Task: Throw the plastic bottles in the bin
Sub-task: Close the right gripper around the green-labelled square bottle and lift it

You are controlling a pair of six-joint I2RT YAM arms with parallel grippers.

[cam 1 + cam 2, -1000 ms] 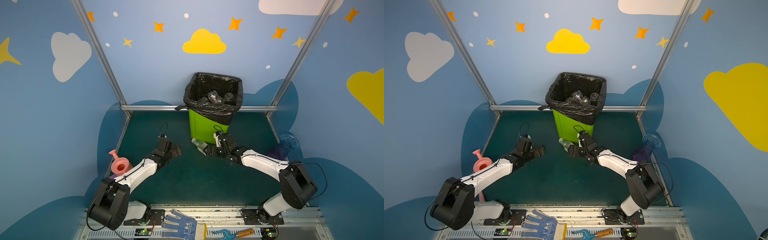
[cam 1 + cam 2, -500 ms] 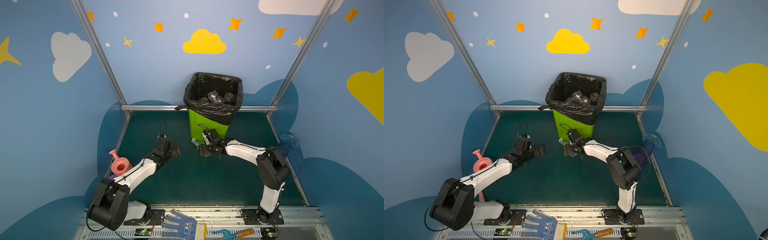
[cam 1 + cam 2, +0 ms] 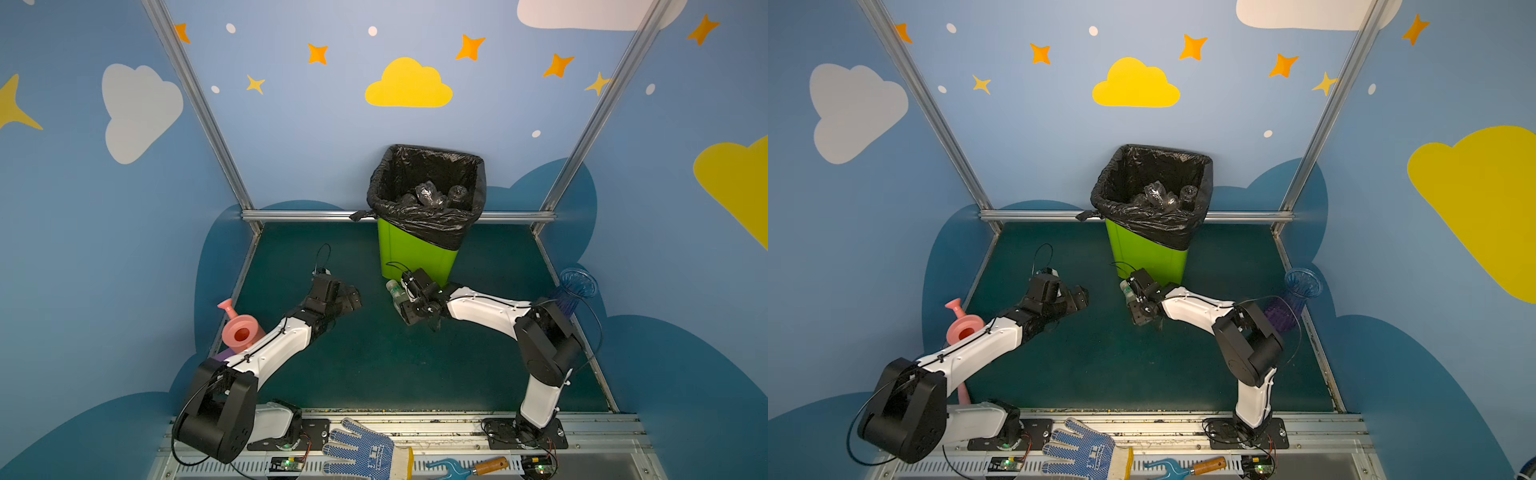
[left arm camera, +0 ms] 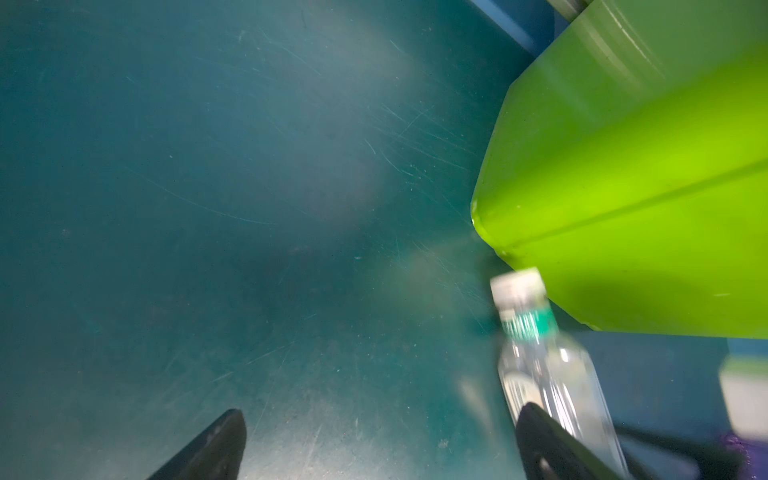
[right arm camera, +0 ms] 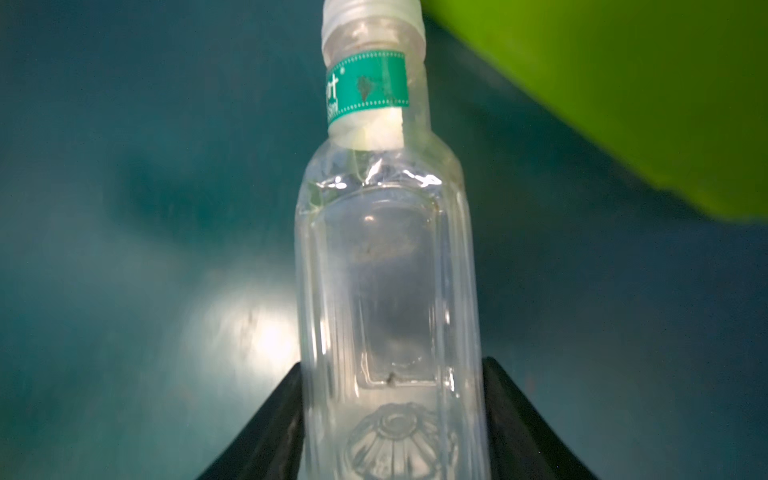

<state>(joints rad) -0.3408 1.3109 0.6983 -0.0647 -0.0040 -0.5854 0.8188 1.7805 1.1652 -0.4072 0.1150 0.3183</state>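
Bottle in right gripper

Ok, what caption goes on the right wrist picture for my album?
The right hand grips a clear bottle beside the green bin.

A pink watering can stands at the left edge of the dark green surface, its spout pointing up and away. At the right edge, a blue-purple ribbed glass vase stands upright against the wall. On the metal base rail along the near side lies a blue dotted work glove. Just beside it is a small blue garden fork with a wooden handle. The blue walls carry a yellow cloud, white clouds and orange stars.
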